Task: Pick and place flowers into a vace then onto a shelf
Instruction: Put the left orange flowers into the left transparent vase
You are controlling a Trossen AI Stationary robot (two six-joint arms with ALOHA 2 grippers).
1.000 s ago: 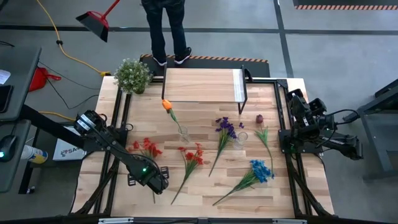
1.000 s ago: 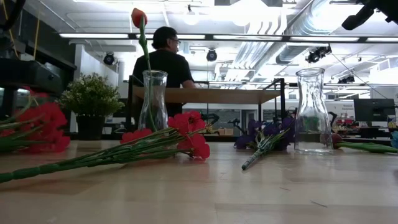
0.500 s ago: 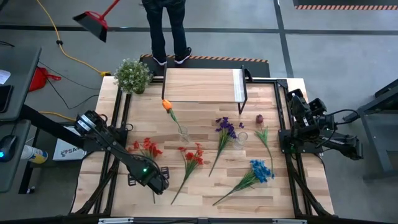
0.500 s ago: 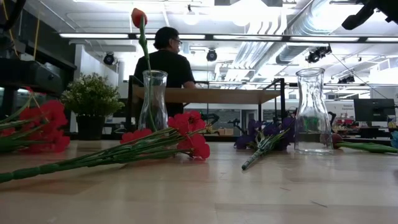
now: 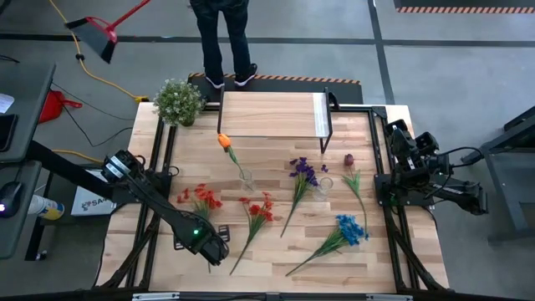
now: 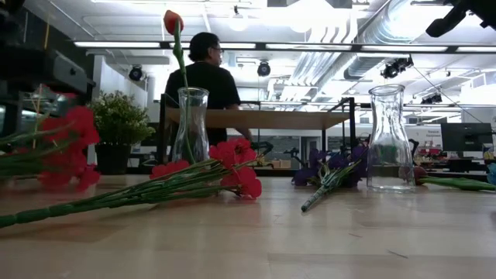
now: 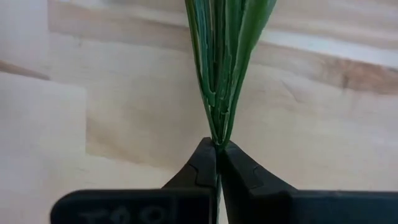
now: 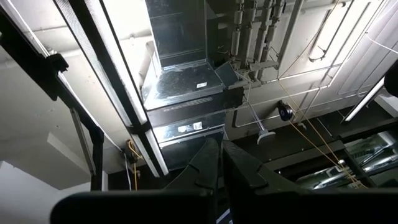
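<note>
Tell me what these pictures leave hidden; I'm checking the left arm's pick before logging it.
- Left gripper: shut on green stems; in the left wrist view the edge cuts off the blooms.
- High view: the left arm covers the grip point.
- Right gripper: its wrist view shows only ceiling, no table.

I work in a lab or workshop hall: grey concrete floor (image 5: 468,75), bare ceiling ducts (image 6: 333,46) and strip lights (image 6: 155,44), a yellow cable (image 5: 92,71), a broom (image 5: 100,33).
</note>
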